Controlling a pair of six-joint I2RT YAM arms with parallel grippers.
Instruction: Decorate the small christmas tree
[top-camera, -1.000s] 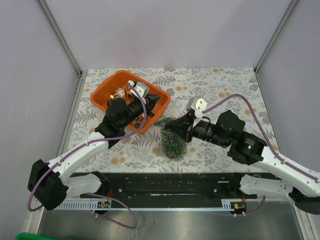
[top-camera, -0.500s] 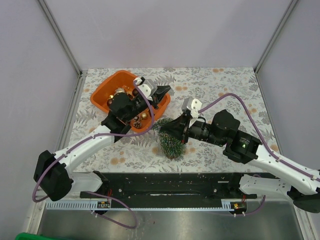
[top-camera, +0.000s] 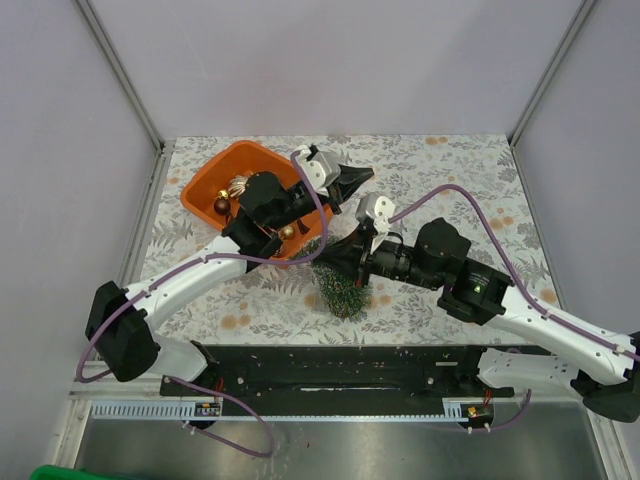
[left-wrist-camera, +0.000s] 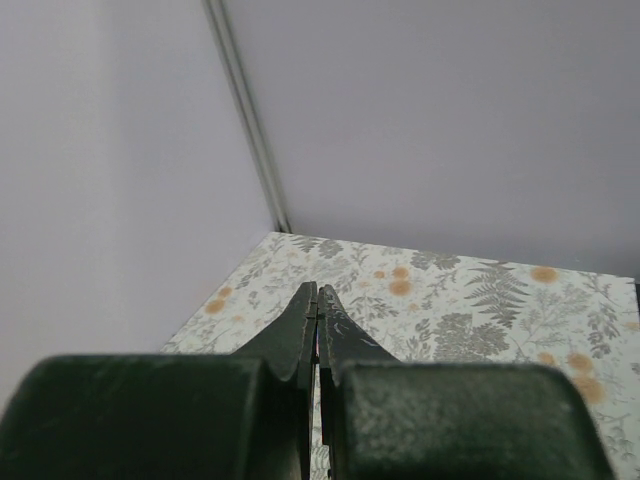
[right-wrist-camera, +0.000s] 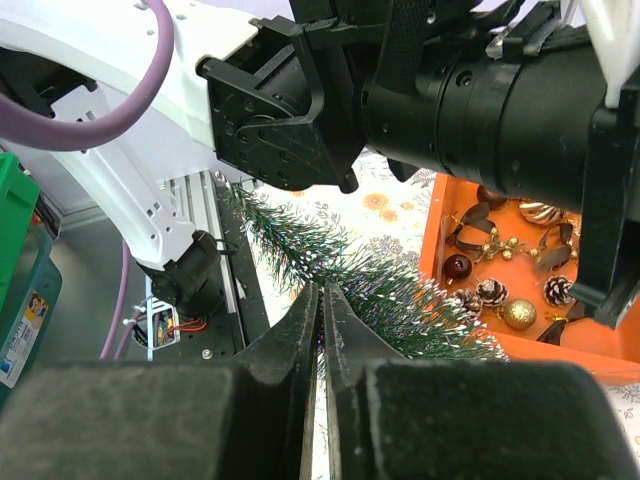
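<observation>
Orange tray (top-camera: 205, 178) far-left on floral table cover (top-camera: 460, 175), holding gold bauble (right-wrist-camera: 518, 314), pinecones (right-wrist-camera: 490, 291), red ball (right-wrist-camera: 457, 267); green bin (top-camera: 52, 473) near-left corner.

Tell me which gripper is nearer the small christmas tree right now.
Right. The right gripper is closed on the small christmas tree at its upper part. The left gripper, shut, is raised farther back, just past the orange tray, apart from the tree.
</observation>
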